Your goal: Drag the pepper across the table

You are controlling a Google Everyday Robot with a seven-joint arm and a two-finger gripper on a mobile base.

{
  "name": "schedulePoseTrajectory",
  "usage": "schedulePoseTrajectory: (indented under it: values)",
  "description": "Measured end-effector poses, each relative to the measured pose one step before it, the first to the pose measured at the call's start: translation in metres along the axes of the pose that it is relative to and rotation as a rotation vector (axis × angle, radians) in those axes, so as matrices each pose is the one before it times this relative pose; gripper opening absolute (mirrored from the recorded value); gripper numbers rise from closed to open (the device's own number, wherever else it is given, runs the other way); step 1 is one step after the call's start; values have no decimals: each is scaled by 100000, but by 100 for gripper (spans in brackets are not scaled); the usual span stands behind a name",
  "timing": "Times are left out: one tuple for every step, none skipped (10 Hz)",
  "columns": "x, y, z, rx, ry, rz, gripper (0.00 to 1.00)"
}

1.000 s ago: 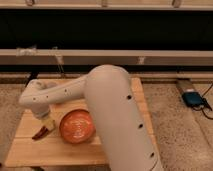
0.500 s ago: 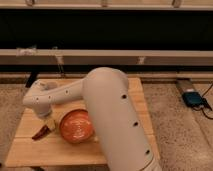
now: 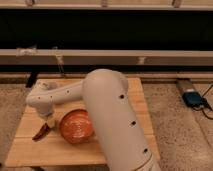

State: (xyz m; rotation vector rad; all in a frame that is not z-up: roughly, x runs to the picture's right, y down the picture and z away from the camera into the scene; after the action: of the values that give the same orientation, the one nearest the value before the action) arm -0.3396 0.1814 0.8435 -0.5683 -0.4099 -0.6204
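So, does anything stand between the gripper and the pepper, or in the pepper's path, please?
Nothing visible separates the gripper and pepper on the table. The orange bowl sits just right of the pepper, likely blocking a drag that way.

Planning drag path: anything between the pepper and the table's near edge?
Nothing: in the camera view, only bare table wood lies between the pepper and that edge. The gripper sits at the pepper's far end, beside the bowl.

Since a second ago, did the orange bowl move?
No. The bowl keeps its spot on the table; the gripper is beside it, over the pepper.
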Motion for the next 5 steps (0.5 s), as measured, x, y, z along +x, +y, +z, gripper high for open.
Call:
schedulePoseTrajectory:
  values:
    - [73,115,-24,-204,-78,-89,36]
    - [4,74,-132,-33,-149,-188,24]
    - [117,86,-106,-55,106,1,14]
    - [16,56,-86,12,-7,-40,6]
    - [45,84,-139,-126,351,-129,0]
